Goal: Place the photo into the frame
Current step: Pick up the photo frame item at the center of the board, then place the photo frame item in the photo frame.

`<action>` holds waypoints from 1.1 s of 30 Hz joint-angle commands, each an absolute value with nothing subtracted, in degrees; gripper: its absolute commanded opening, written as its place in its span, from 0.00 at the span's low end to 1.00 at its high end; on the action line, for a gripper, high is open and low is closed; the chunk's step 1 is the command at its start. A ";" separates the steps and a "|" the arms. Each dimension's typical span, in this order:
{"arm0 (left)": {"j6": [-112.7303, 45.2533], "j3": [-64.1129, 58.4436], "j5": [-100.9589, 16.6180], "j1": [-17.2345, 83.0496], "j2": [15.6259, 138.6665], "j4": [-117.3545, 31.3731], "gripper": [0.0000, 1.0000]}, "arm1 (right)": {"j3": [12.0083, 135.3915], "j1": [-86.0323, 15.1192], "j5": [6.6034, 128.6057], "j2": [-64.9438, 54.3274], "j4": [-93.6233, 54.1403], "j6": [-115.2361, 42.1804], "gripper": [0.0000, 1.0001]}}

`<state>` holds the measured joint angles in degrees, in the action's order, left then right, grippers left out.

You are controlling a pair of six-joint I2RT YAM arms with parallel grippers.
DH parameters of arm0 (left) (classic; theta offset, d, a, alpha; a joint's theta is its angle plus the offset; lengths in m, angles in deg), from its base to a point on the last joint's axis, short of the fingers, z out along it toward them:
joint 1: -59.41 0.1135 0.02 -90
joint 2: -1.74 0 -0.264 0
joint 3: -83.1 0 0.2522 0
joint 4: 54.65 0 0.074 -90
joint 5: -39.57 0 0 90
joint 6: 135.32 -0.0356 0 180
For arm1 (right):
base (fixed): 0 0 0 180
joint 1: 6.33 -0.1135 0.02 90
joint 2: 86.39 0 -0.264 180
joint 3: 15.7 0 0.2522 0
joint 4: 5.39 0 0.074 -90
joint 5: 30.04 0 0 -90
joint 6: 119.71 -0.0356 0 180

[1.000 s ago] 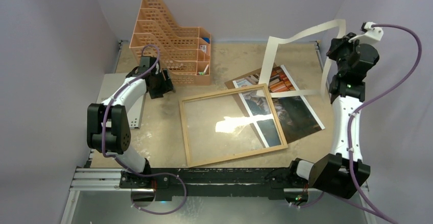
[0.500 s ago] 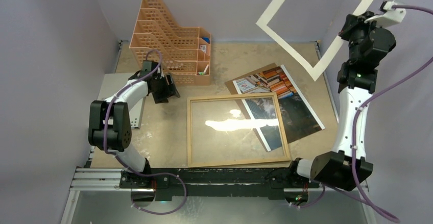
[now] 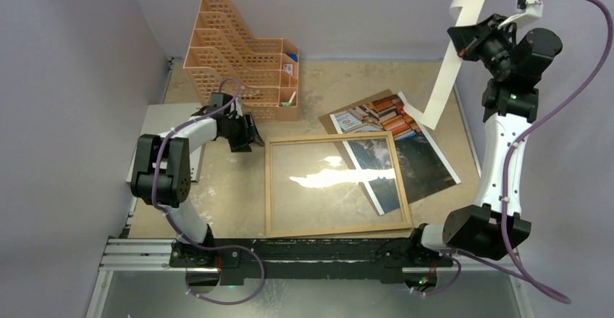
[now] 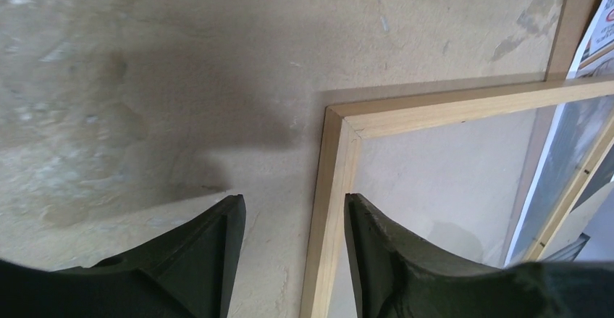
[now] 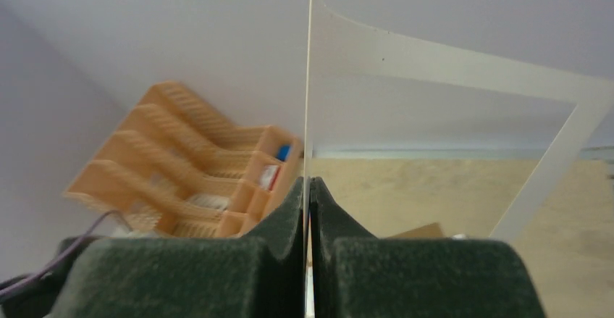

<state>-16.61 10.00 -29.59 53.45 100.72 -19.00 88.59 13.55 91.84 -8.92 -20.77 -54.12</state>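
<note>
right claw (image 5: pixel 308 186) pinches a white mat (image 5: pixel 463 68) up high at far right; left claw (image 4: pixel 293 202) gapes open astride the frame (image 3: pixel 270 187) near its far-left corner.

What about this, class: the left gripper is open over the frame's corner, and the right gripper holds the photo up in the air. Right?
Not quite. The right gripper holds a white mat up in the air, not the photo, which lies flat, partly under the frame. The top external view shows it. The left gripper is indeed open over the frame's corner.
</note>
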 commanded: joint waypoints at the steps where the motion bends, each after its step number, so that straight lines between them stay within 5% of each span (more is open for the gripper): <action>1: -18.09 10.15 -26.80 51.85 102.81 -21.89 0.53 | 88.09 12.53 109.82 -12.40 -17.09 -65.39 0.00; 11: -18.63 11.56 -31.66 46.95 103.67 -24.49 0.47 | 84.80 -1.41 118.64 -14.76 -8.56 -75.82 0.00; 22: -15.45 12.62 -46.40 44.00 103.38 -23.45 0.19 | 89.25 -2.46 120.85 -13.97 -19.54 -74.50 0.00; 33: -17.26 9.31 -47.42 49.88 105.49 -22.86 0.15 | 88.50 -2.82 122.71 -12.77 -24.67 -74.44 0.00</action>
<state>-15.87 10.66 -41.02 45.43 103.12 -24.40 87.47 -2.25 120.19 -13.27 -22.76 -74.71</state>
